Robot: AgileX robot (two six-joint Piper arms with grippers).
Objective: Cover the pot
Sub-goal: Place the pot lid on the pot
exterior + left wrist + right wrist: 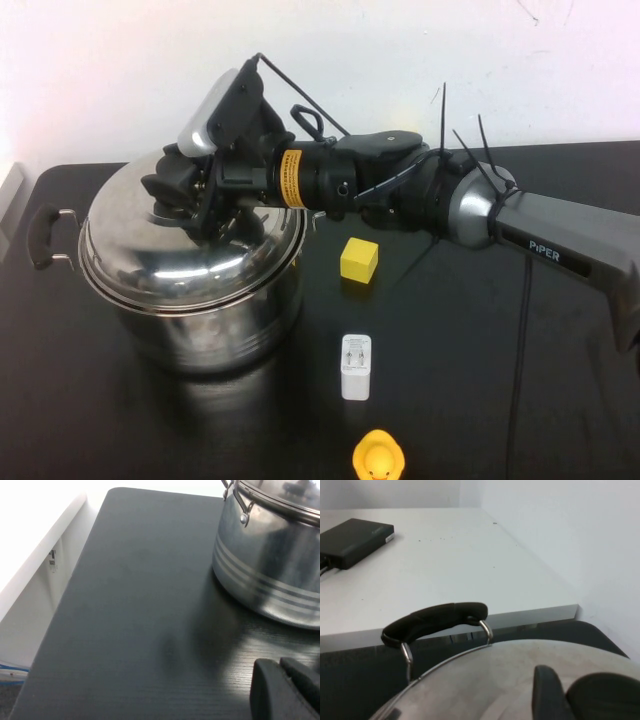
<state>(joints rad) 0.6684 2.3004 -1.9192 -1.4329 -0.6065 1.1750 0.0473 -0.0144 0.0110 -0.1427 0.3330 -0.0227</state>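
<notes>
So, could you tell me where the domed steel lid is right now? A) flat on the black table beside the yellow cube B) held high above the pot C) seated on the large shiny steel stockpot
C: the domed steel lid sits on the stockpot's rim, with the right gripper at its top; the left gripper is held up above the table.

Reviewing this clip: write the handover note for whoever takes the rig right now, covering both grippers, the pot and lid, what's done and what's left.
Right gripper: over the lid, at its centre where the knob would be; grip state unclear.
Left gripper: raised over the table beside the pot, only a dark edge visible.
Pot: left part of the table, lid resting on its rim and looking seated.
Done: pot covered.
Left: confirm release, then retract the right arm.
</notes>
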